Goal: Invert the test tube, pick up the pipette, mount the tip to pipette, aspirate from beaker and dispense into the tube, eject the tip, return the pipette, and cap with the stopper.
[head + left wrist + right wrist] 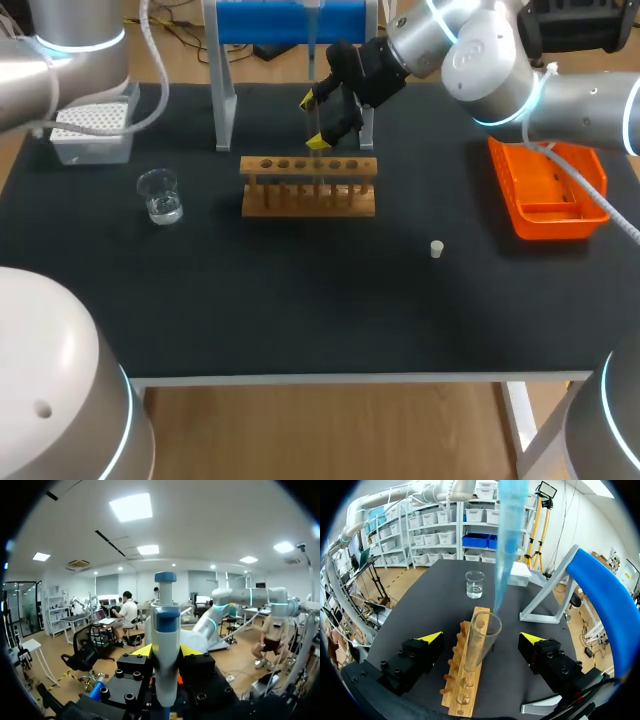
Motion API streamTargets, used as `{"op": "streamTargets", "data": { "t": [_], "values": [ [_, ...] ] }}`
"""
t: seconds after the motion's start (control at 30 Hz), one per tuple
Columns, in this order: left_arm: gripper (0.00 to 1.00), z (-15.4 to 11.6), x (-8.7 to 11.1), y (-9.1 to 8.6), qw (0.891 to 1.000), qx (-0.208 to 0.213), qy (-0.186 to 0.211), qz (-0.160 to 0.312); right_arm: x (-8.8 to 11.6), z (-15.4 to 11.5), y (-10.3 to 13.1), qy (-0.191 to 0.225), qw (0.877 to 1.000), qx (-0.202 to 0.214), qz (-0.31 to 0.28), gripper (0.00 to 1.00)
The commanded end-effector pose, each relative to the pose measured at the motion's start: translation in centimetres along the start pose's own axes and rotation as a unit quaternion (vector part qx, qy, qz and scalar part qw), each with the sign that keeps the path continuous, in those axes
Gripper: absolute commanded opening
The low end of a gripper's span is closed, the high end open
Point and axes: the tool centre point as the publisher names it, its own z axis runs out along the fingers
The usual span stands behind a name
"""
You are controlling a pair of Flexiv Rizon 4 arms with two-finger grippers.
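Pipette (pixel 166 625) vertical, tip down, in left gripper (pixel 166 650); right gripper (pixel 481 638) wide around upright tube (pixel 483 627).

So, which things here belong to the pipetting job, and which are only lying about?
Belong to the job: pipette in the left gripper; pipette tip; test tube; beaker; stopper; tip box; wooden rack; blue stand.
Lying about: orange tray, though it may be meant for the used tip.
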Motion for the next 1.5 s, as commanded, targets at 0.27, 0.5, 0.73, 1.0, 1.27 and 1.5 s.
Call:
{"op": "streamTargets", "data": {
  "t": [0.27,0.5,0.73,1.0,1.27,1.5],
  "values": [
    [0.00,-2.0,1.5,0.1,1.000,-0.009,-0.022,-0.005,0.0,-0.2,0.0,0.001,1.000,0.002,0.000,1.00],
    [0.00,-1.9,1.7,1.6,1.000,-0.003,-0.025,-0.014,0.0,-0.2,0.0,0.001,1.000,0.002,0.000,1.00],
    [0.00,-1.5,1.7,2.8,1.000,0.002,-0.023,-0.022,0.0,-0.2,0.0,0.001,1.000,0.002,0.000,1.00],
    [0.00,-1.2,1.7,2.8,0.999,0.003,-0.028,-0.026,0.0,-0.2,0.0,0.001,1.000,0.002,0.000,1.00],
    [0.00,-1.4,1.2,1.3,0.999,0.004,-0.034,-0.021,0.0,-0.2,0.0,0.001,1.000,0.002,0.000,1.00],
    [0.00,-1.2,0.8,0.8,0.999,0.005,-0.034,-0.021,0.0,-0.2,0.0,0.001,1.000,0.002,0.000,1.00]
  ]
}}
